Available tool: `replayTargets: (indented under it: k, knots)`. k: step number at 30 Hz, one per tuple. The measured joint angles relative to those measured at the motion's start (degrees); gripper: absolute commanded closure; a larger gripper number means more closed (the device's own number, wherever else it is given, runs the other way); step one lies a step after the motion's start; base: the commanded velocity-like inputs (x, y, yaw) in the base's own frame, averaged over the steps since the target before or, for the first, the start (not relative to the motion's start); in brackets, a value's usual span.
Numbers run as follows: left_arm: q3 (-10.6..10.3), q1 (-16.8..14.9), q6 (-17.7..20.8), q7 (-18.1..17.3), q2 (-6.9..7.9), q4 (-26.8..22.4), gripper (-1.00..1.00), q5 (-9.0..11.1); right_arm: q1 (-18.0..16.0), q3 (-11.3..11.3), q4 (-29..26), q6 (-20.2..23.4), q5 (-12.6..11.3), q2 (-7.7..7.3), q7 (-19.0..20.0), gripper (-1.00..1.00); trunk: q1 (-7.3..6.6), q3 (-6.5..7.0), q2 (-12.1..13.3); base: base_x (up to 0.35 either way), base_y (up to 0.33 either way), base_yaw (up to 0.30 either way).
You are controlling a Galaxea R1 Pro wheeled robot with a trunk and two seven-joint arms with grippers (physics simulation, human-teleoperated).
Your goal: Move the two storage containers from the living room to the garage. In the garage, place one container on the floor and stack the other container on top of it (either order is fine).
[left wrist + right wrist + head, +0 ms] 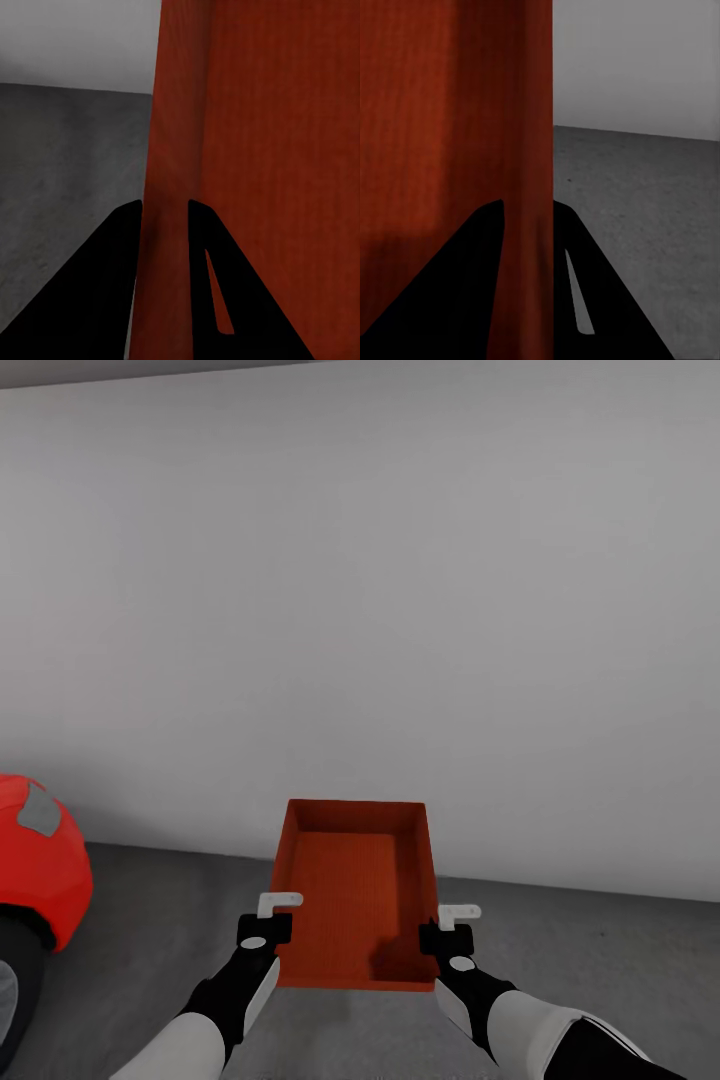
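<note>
With each side wall pinched between a pair of jaws, the left gripper (268, 916) and right gripper (449, 926) are holding the storage container (356, 890) level above the concrete floor (600, 950), presumably for setting down.

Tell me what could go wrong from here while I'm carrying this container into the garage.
1. Each gripper, left and right, pinches only a thin side wall of the storage container, near its close end; the far end could sag or slip.
2. The red car sits close on the left; turning that way risks a bump.
3. The held box hides the floor beneath it, so lowering is partly blind.
</note>
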Motion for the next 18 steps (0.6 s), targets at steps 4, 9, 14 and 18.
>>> replayTargets:
  k: [4,9,14,18]
  knots:
    - [0.00,0.00,-0.01,0.10,-0.05,0.01,1.00,0.04,-0.03,-0.03,-0.02,0.05,0.11,-0.04,0.02,1.00,0.00,-0.37,0.00,0.000,0.000,0.000]
    - [-0.03,0.00,-0.01,0.35,-0.15,0.07,1.00,0.10,-0.01,-0.29,-0.08,0.17,0.46,-0.13,0.04,1.00,0.00,-0.83,0.00,0.000,0.000,0.000]
    - [-0.03,0.00,-0.04,0.36,-0.16,0.08,1.00,0.08,0.00,-0.33,-0.09,0.16,0.50,-0.15,0.05,1.00,0.00,-1.29,0.00,0.000,0.000,0.000]
    - [-0.05,0.00,-0.06,0.39,-0.17,0.14,1.00,0.15,0.00,-0.27,-0.08,0.19,0.47,-0.15,0.04,1.00,0.22,-1.84,-0.39,0.000,0.000,0.000]
